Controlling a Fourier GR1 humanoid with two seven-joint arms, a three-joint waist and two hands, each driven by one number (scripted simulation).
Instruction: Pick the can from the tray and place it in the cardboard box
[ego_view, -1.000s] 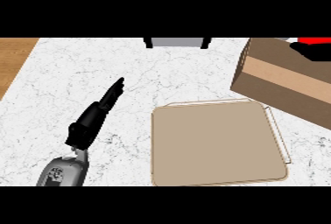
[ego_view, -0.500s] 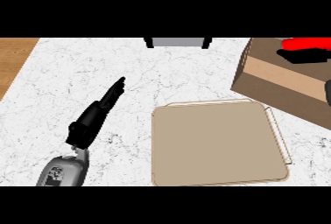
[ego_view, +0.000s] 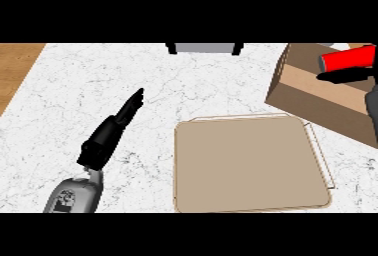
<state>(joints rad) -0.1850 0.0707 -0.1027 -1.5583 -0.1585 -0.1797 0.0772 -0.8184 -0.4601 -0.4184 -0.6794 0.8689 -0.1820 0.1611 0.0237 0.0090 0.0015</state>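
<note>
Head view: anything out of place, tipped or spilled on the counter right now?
Nothing spilled or damaged. The tray sits flat. The red can lies sideways, but only because the right robot hand holds it over the cardboard box. The left robot hand rests open.

The right hand (ego_view: 353, 76) holds the red can (ego_view: 348, 60), which lies on its side above the open cardboard box (ego_view: 314, 95). The tan tray (ego_view: 249, 167) sits below and to the left of that hand. The left hand (ego_view: 111, 134) rests with straight fingers on the marble counter (ego_view: 103, 85), left of the tray.
</note>
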